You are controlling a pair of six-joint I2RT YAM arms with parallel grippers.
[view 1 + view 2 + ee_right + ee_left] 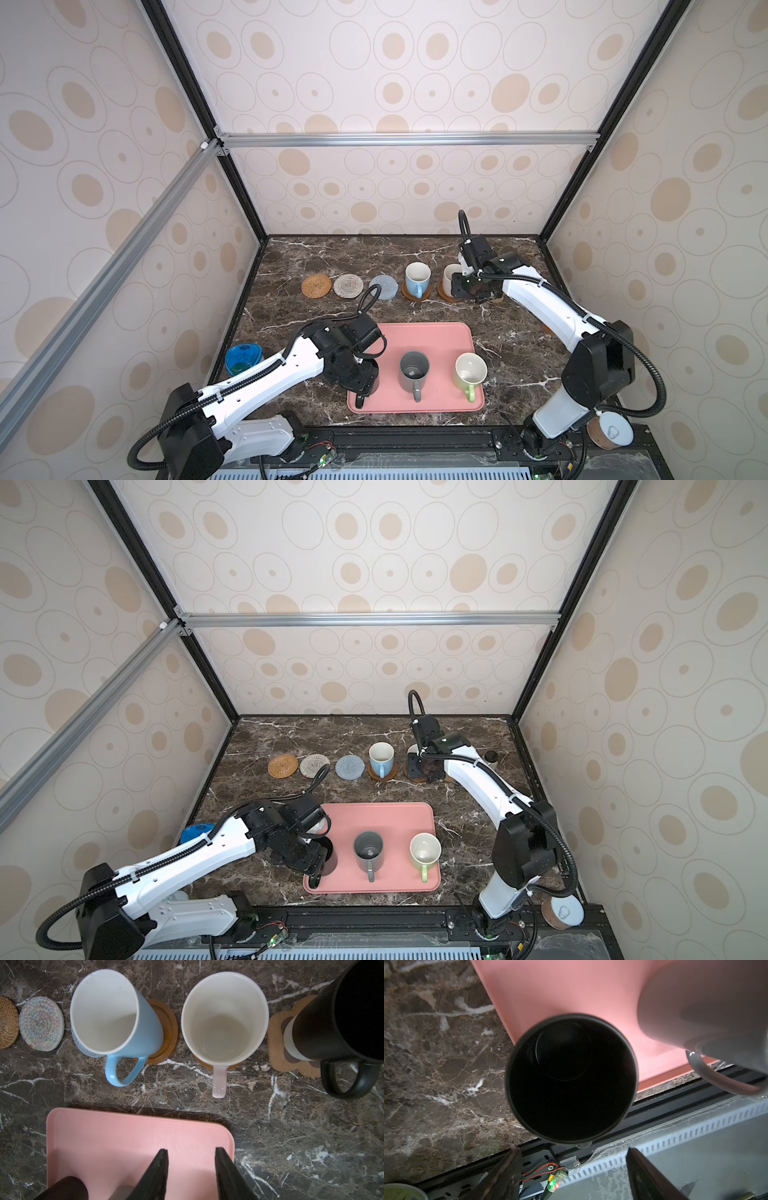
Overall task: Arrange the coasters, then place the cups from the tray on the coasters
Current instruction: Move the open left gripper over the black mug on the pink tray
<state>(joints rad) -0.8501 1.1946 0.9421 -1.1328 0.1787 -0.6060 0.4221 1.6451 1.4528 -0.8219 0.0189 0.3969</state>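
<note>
At the pink tray's (428, 332) left end stands a black cup (571, 1084). My left gripper (573, 1149) is open just above it, fingers wide apart on either side of its handle end. A grey cup (414, 370) and a green cup (469, 370) also stand on the tray. At the back, rattan (316, 286), cream (348, 285) and grey-blue (384, 286) coasters lie bare. The blue cup (108, 1014) and pink cup (224, 1016) stand on wooden discs, and a second black cup (340, 1022) on the paw coaster (278, 1043). My right gripper (192, 1150) hangs open and empty near the pink cup.
A blue dish (243, 357) sits at the table's left edge. A white-lidded can (611, 430) lies by the right arm's base. A small dark-capped bottle (491, 759) stands at the back right. The black front rail (675, 1093) runs close to the tray.
</note>
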